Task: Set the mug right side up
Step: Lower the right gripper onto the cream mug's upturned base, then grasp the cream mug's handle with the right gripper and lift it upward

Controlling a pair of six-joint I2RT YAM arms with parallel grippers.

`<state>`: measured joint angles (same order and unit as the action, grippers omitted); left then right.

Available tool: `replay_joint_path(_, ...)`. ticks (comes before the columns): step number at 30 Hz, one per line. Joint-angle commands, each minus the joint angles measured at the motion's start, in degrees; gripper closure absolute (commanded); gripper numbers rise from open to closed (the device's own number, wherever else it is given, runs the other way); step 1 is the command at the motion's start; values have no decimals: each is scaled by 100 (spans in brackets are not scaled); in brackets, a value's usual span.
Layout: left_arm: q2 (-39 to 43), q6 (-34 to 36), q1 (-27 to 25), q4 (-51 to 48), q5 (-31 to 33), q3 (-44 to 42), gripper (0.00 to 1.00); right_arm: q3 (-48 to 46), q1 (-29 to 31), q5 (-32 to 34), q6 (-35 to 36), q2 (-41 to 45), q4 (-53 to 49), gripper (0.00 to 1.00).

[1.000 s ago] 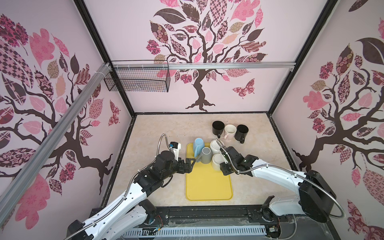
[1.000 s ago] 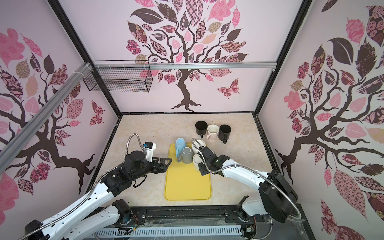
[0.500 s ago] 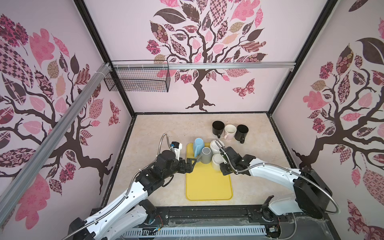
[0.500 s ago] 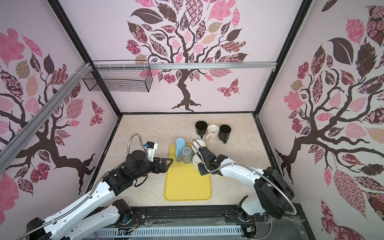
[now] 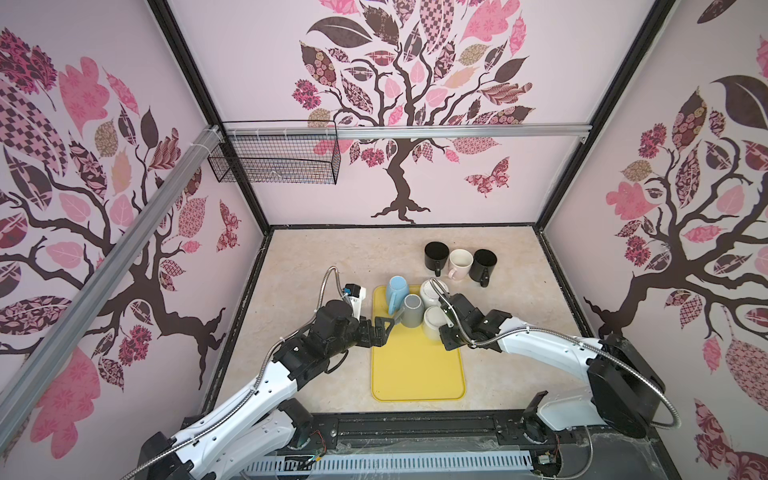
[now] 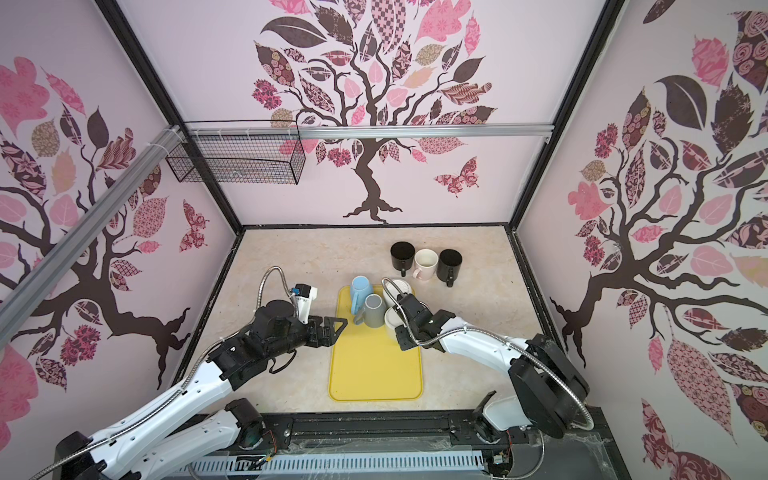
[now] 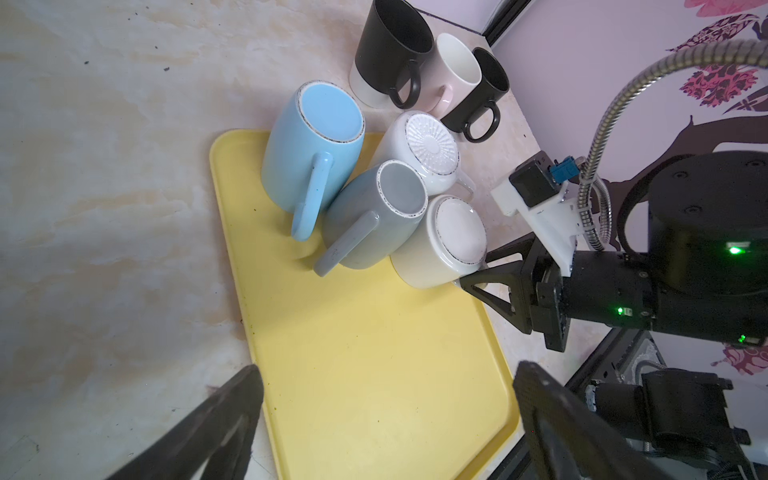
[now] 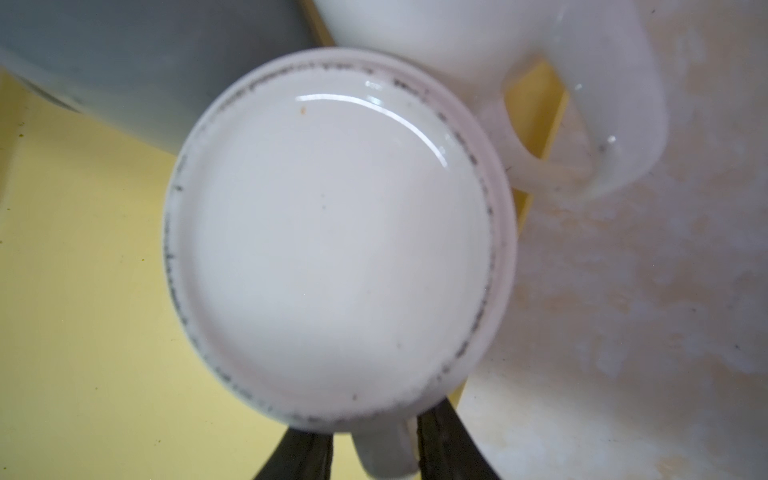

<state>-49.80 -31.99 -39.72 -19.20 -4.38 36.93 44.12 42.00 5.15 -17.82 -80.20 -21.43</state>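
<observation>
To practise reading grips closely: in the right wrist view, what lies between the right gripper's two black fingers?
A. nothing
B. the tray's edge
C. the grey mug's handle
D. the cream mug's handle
D: the right gripper has one finger on each side of the handle of the cream mug, which stands base up on the yellow tray.

Cream-white glazed ceramic mug sitting upside down on a yellow plastic tray, scuffed base facing up, just beside a grey ceramic mug

Right claw narrower around mug handle.
</observation>
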Motion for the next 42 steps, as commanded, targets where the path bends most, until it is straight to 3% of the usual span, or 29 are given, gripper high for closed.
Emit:
replay_joint_path(1,71,-14,28,67,-4,-107,3,-24,16,-13,55,32,42,67)
replay_joint_path(10,129,-9,34,95,-58,-134,3,-39,14,65,36,50,-5,70)
replay_joint_path(25,267,-18,34,116,-80,-206,3,-62,23,117,-1,124,-40,85)
replay_joint_path(28,265,-25,31,109,-80,-195,3,-62,37,167,-28,185,-88,90)
replay_joint_path(30,269,-20,34,110,-80,-201,3,-36,72,250,-42,206,-165,100)
replay_joint_path(36,259,-21,32,100,-72,-182,3,-45,333,483,-184,488,-278,100)
replay_joint_path(42,435,-74,31,-15,-6,-151,3,-15,433,43,-379,1090,-177,100)
